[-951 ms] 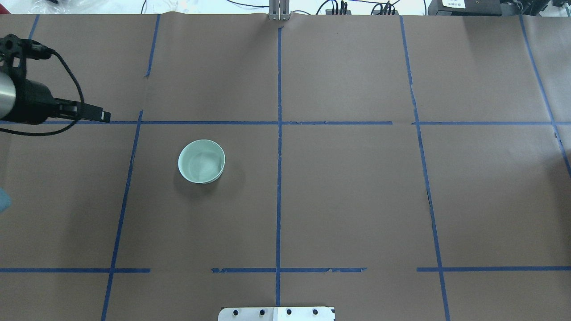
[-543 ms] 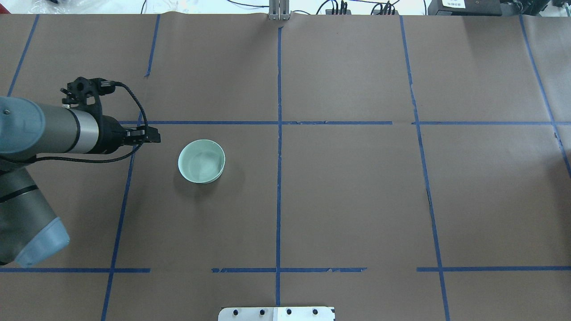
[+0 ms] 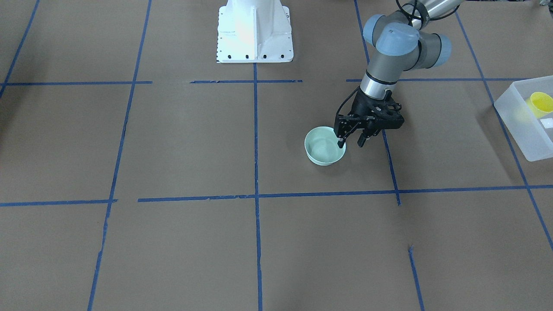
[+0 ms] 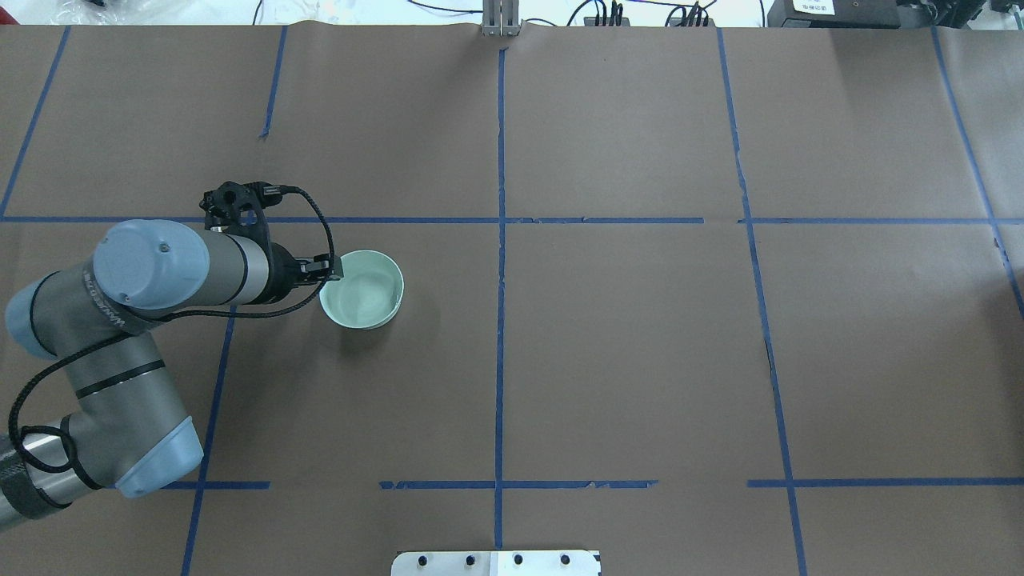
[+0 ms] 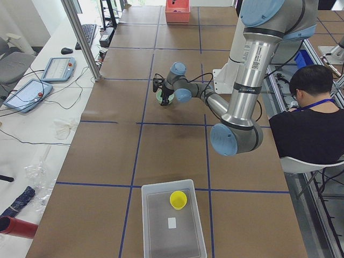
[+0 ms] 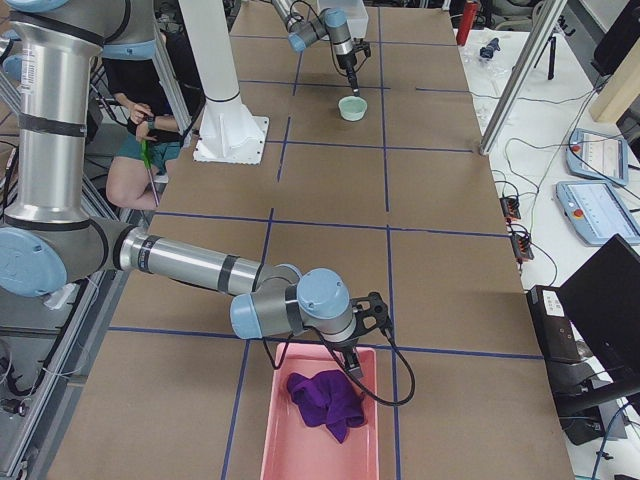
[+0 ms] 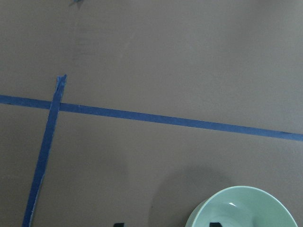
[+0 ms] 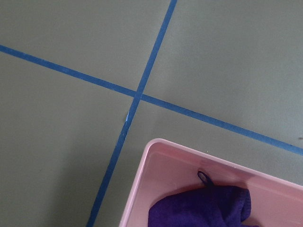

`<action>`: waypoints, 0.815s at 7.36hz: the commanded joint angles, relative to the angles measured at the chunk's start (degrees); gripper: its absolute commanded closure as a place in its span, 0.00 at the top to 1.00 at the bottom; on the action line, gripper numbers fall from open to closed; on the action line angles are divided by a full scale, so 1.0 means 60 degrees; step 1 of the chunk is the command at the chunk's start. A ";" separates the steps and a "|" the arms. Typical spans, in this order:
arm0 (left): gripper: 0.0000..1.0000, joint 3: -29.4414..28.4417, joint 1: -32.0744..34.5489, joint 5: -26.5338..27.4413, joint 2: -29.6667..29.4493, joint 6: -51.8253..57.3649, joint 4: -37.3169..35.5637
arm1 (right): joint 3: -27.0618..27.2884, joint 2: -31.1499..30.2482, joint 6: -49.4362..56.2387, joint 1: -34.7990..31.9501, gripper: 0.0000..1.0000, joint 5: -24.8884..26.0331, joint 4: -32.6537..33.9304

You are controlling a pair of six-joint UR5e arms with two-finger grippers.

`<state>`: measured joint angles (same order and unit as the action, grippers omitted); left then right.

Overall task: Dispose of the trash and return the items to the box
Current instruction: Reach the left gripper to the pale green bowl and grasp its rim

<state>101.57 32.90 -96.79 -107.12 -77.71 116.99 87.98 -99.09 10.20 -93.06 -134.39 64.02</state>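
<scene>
Mint-green bowl (image 3: 325,152) stands upright on the bench (image 3: 173,142), left of the middle line as the robot sees it, and it looks empty. The left hand (image 3: 351,144) hangs over its left rim with the jaws apart. One finger is above the inside of the bowl and the other above the outside, both still higher than the rim. I judge this is the pose for pinching the rim, because the bowl seems too wide to take around. The box (image 3: 512,119) waits well apart at the far left end of the bench, with the yellow cup (image 3: 540,103) already in it. The right hand (image 6: 353,375) hovers over a pink tray (image 6: 285,445) that holds the purple rag (image 6: 325,400) — whether it is open or closed I cannot tell.
</scene>
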 commanded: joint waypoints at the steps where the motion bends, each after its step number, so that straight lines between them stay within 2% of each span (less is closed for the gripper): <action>1: 0.31 -0.0200 -0.0311 0.0324 -0.0150 -0.0245 -0.0250 | 0.0000 -0.0038 0.0014 -0.0002 1.00 0.0000 -0.0005; 2: 0.00 -0.0201 -0.0341 0.0311 -0.0106 -0.0232 -0.0264 | 0.0000 -0.0053 0.0014 0.0012 1.00 0.0000 -0.0005; 4: 0.00 -0.0026 -0.0327 0.0297 -0.0106 -0.0173 -0.0425 | 0.0000 -0.0126 0.0029 -0.0002 1.00 0.0000 -0.0078; 6: 0.00 0.1154 -0.0093 0.0194 0.0243 0.1529 -0.1021 | 0.0000 -0.0141 0.0014 -0.0002 1.00 0.0000 -0.0151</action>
<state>104.07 31.55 -95.33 -107.04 -75.03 113.42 87.98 -99.82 10.35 -93.07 -134.38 63.46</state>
